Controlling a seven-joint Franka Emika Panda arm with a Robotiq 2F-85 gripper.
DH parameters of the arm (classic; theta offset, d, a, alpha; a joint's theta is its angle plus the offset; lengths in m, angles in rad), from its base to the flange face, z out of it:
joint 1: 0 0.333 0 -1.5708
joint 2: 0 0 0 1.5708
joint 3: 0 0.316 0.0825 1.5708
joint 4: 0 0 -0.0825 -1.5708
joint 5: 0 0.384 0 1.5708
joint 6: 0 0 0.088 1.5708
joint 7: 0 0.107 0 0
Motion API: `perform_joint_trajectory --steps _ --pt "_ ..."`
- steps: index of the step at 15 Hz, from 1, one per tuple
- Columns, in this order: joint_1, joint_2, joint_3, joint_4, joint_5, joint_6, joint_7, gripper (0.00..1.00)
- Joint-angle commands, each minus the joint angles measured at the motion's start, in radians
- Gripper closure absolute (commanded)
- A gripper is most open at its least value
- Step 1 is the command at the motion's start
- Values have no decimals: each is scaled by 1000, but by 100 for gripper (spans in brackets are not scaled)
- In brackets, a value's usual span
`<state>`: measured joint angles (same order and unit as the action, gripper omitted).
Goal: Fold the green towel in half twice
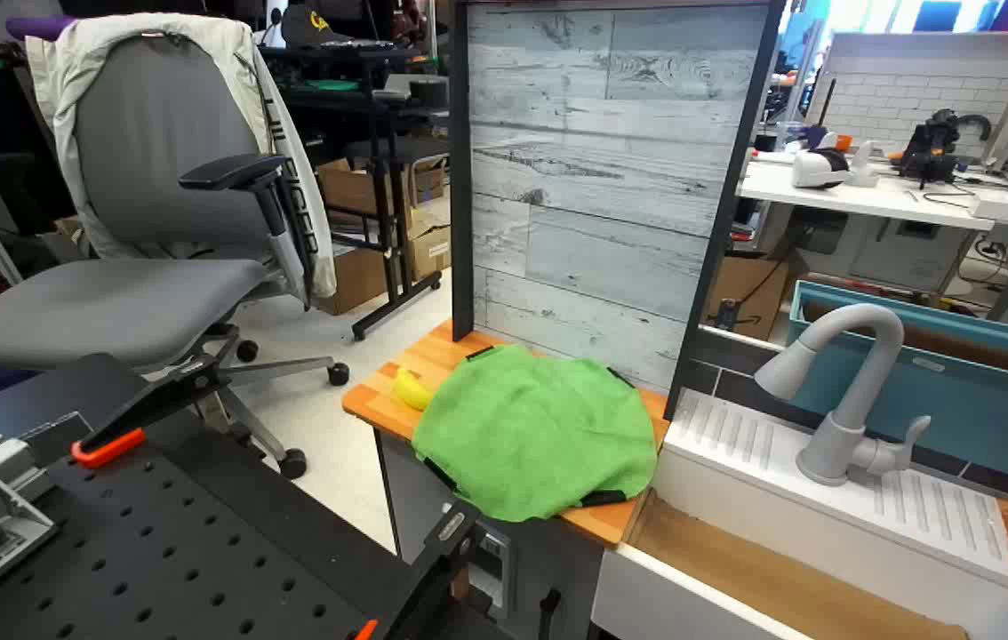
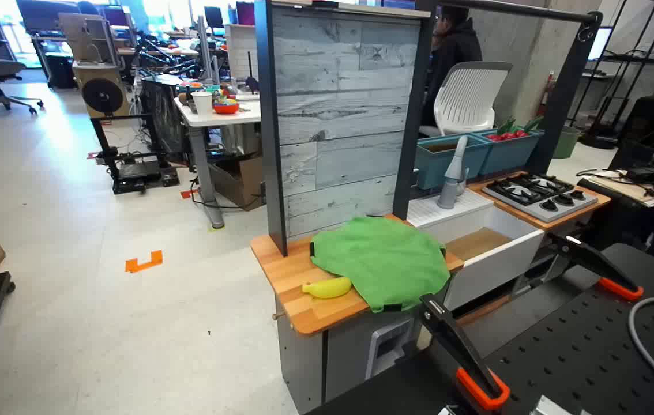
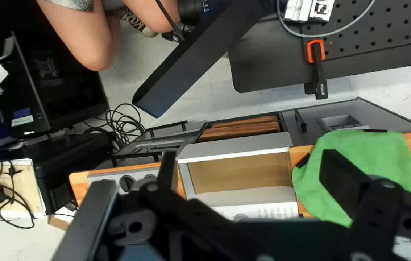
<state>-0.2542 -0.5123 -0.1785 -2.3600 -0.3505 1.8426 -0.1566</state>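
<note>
The green towel (image 1: pixel 540 436) lies spread and slightly rumpled on the small wooden tabletop, in both exterior views (image 2: pixel 384 262). It has short black tabs on its edges, and part of it hangs over the front edge. In the wrist view the towel (image 3: pixel 390 159) is at the right, partly hidden behind one finger. My gripper (image 3: pixel 250 159) is wide open and empty, with its two fingers far apart in the wrist view. It is high above the counter, over the sink side. The arm and gripper do not show in the exterior views.
A yellow toy banana (image 2: pixel 327 287) lies beside the towel. A wood-look panel (image 1: pixel 602 178) stands upright behind it. A sink (image 3: pixel 241 174) with a grey faucet (image 1: pixel 851 391) adjoins the tabletop, then a stove (image 2: pixel 540 196). A black perforated table (image 2: pixel 592 328) with clamps stands in front.
</note>
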Motion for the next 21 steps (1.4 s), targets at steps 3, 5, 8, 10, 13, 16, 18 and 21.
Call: perform_joint_trajectory --steps 3,5,8,10,13,16,18,21 --pt "15 -1 -12 3 -6 -4 5 0" --pt "15 -1 -12 3 -6 -4 5 0" --pt "15 -1 -12 3 -6 -4 5 0" --pt "15 -1 -12 3 -6 -4 5 0" --pt "16 14 -12 3 4 5 21 0" --pt "28 75 -2 15 39 18 82 0" --pt "44 112 4 19 68 31 119 0" --pt "72 191 17 27 127 97 179 0"
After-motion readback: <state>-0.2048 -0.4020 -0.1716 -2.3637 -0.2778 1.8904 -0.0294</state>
